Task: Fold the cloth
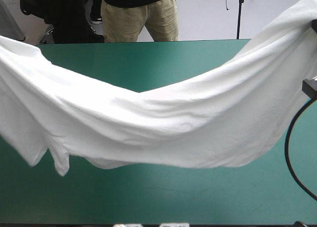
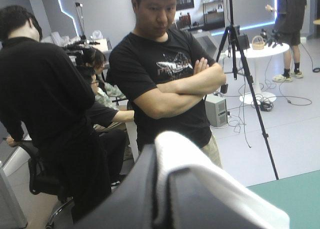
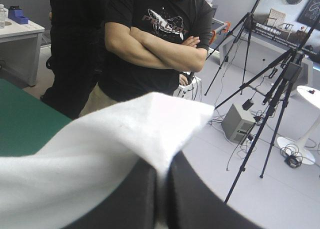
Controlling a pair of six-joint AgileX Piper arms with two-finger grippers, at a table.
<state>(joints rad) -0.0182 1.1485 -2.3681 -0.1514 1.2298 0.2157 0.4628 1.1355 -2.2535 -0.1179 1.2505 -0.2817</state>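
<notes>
Left end effector and right end effector, each all but closed on the T-shirt, hold it slung above the table; soft, light, it sags; edges likely grip best.

High view: T-shirt is cut off at the left edge and the upper right corner of the frame, so its held ends are not seen there. It hides a broad band of the worktop across the middle. Wrist views: tips of left hand and right hand are covered by white fabric. Which part of the garment each one pinches cannot be told.
</notes>
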